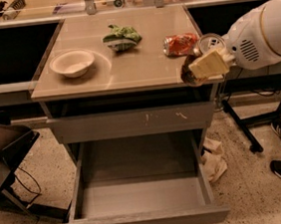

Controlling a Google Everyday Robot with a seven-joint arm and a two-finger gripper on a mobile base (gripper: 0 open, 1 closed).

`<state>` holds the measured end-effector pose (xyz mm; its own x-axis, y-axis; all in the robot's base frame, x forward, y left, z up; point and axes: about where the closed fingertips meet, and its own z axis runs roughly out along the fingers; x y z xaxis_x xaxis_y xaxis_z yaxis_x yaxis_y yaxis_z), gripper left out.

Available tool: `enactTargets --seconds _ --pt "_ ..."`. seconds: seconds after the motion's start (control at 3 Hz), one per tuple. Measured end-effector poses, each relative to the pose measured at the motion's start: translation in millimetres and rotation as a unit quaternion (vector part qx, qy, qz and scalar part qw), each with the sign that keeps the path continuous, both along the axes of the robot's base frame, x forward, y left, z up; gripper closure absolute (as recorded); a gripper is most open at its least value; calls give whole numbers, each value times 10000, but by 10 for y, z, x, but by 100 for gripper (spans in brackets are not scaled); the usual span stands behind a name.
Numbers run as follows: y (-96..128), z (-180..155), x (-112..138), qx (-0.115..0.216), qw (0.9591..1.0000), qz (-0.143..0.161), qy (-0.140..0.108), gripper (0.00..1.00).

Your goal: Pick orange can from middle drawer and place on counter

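Orange can: tilted, pinched by my tool at the front right corner of the desk, clear of the open drawer. I'd move it inward, stand it upright, touch down, then let go.

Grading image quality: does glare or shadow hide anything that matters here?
Camera view: warm, dim light; soft glare on the counter around the bowl; the middle drawer is shadowed at its back, floor visible; the hand at the counter's right edge grips the orange can, both clearly lit.
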<state>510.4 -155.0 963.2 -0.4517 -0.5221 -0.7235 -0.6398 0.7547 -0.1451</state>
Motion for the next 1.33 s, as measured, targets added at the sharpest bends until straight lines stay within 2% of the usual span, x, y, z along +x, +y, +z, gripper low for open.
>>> enactTargets --seconds 0.33,0.67,1.0,1.33 --pt "-2 -1 0 1 10000 0 1 100" --pt "2 202 211 30 10000 35 -87 100" --pt "120 167 718 -9 9991 268 321 100" --pt "303 -123 1262 -410 9928 511 1002 100"
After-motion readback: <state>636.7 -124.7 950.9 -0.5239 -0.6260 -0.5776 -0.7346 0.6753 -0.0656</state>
